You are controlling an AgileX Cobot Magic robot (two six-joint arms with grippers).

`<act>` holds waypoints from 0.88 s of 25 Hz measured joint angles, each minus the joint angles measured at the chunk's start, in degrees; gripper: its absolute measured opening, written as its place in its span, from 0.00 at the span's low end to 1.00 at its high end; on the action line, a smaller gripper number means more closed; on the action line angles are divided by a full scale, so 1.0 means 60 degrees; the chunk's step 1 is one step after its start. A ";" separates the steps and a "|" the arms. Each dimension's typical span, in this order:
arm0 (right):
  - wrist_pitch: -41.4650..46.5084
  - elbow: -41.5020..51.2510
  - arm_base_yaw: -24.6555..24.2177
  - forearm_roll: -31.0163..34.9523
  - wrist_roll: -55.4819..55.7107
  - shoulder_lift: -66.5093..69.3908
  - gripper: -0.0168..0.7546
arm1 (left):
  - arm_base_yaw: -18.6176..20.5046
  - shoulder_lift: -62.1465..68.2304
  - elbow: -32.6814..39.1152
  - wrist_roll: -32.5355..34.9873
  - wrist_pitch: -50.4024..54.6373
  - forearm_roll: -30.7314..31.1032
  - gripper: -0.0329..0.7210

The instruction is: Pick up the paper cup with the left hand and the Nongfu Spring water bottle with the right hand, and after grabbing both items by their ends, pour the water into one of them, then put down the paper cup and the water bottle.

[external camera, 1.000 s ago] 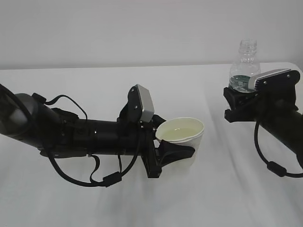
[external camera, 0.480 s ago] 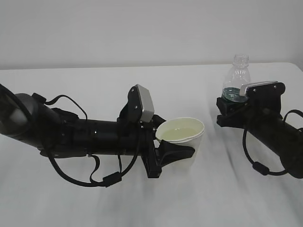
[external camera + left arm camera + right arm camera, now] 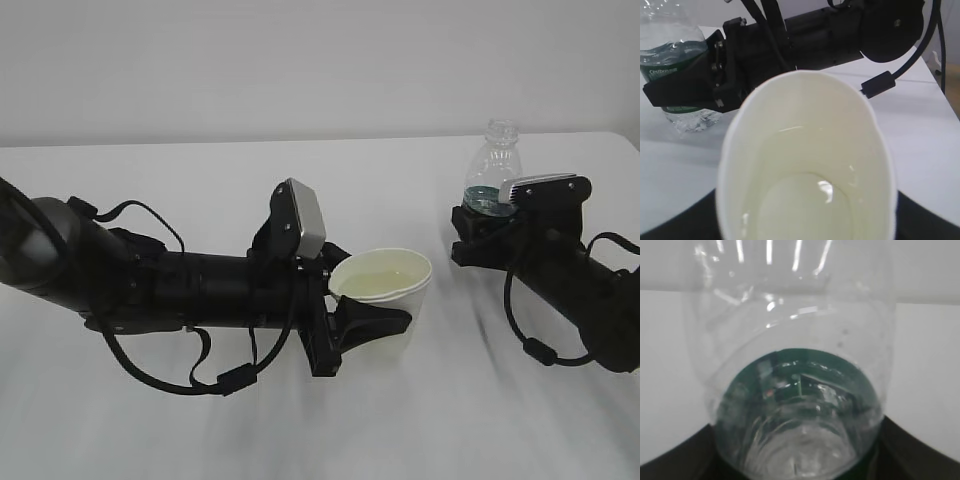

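**A:** White paper cup [image 3: 385, 290] sits low on the counter [image 3: 200, 430], your left pincer [image 3: 375, 322] clasped round its wall, and it hasn't shifted over the last second. What has changed is to the right of the cup: your right arm has come down, carrying the Cestbon water bottle [image 3: 492, 170] from well above the counter to near its surface.

**B:** So you're past the pour?

**A:** I'd judge so. The cup holds clear liquid, the bottle stands upright, and the put-down looks under way. Your right pincer [image 3: 490, 225] is clenched on the bottle at its green label band; you haven't let go of either item yet.

**B:** What do the wrist cameras add?

**A:** Your left wrist view looks straight into the cup [image 3: 807, 160] and shows the water [image 3: 805, 210] pooled at the bottom, with the bottle [image 3: 675, 75] beyond its rim. Your right wrist view shows the bottle [image 3: 795, 390] looking nearly drained, though I can't tell whether its base touches the counter.
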 joint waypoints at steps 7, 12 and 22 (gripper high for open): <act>0.0000 -0.0408 0.0000 0.0000 0.0000 0.0239 0.60 | 0.0000 0.0000 0.0000 0.0000 0.0000 0.0000 0.58; 0.0000 -0.0533 0.0000 0.0000 0.0008 0.0338 0.60 | 0.0000 0.0000 0.0000 0.0000 0.0000 0.0000 0.58; -0.0180 -0.0569 0.0000 0.0000 0.0008 0.0524 0.60 | 0.0000 0.0000 0.0000 0.0000 0.0014 0.0000 0.58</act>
